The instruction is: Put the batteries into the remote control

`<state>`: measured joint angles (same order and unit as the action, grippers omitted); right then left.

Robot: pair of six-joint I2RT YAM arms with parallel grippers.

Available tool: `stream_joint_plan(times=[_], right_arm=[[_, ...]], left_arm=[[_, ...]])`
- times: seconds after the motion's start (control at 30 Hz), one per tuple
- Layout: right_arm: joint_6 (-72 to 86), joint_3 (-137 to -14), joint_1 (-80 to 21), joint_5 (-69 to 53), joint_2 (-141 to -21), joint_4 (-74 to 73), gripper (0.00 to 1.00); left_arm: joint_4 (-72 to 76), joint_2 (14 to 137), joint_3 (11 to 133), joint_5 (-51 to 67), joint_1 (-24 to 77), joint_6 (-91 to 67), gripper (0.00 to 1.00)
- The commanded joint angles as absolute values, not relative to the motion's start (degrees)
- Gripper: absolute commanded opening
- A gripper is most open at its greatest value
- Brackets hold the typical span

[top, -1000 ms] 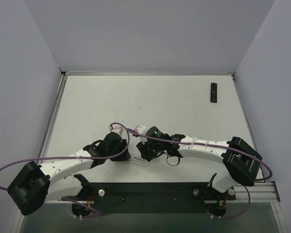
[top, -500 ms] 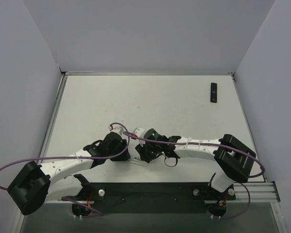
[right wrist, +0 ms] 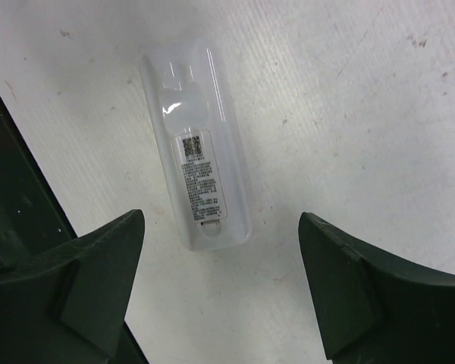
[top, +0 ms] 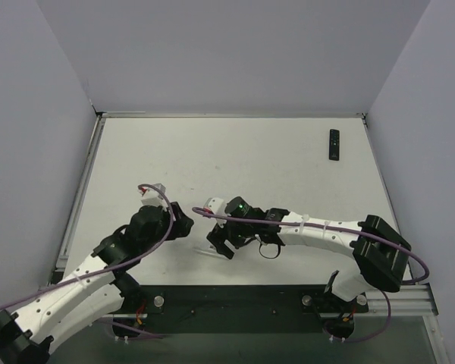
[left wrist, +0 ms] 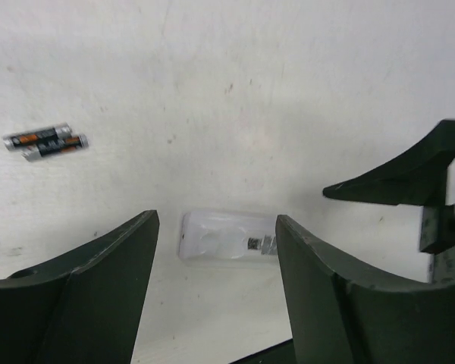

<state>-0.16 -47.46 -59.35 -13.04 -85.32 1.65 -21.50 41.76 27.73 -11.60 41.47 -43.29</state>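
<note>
A white remote control [right wrist: 197, 174] lies flat on the table, back side up, with a printed label on it. My right gripper [right wrist: 221, 227] hovers open just over its near end, touching nothing. Seen from the left wrist, the same remote control [left wrist: 227, 236] lies just beyond my open left gripper [left wrist: 216, 227], which holds nothing. Two batteries [left wrist: 45, 141], dark grey with paler ends, lie side by side on the table further off to the left. From above, the left gripper [top: 183, 225] and the right gripper [top: 218, 241] face each other near the table's front edge.
A black remote [top: 334, 144] lies at the far right of the table. The right gripper's dark fingers [left wrist: 409, 178] show at the right of the left wrist view. A dark rail [top: 235, 296] runs along the table's near edge.
Both grippers have opened wider; the white remote still lies on the table. The left arm has drawn back to the left.
</note>
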Motion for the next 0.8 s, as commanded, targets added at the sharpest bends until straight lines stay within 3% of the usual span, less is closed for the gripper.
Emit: stream_joint_plan(times=[0.0,0.13,0.43,0.63,0.73,0.77], right_arm=[[-3.5,-52.1,-60.6,-14.2,-88.2,-2.4,0.79],[-4.0,-56.0,-61.6,-13.9,-92.6,-3.2,0.81],[-4.7,-62.1,-63.5,-10.9,-101.6,-7.2,0.8],[-4.7,-64.5,-64.9,-8.8,-105.9,-11.5,0.67],[-3.0,-64.2,-64.9,-8.8,-106.5,-11.8,0.54],[-2.1,-64.2,-64.6,-8.4,-106.3,-12.2,0.45]], left_arm=[[-27.5,30.8,34.3,-23.6,40.8,-39.9,0.75],[-28.7,21.2,35.9,-30.4,40.8,-35.0,0.82],[-29.2,5.6,35.4,-41.0,40.9,-23.0,0.84],[-30.6,0.7,33.2,-44.3,40.8,-21.5,0.83],[-30.4,0.3,33.3,-45.3,40.9,-21.1,0.83],[-30.7,0.3,33.4,-45.9,40.9,-21.0,0.83]])
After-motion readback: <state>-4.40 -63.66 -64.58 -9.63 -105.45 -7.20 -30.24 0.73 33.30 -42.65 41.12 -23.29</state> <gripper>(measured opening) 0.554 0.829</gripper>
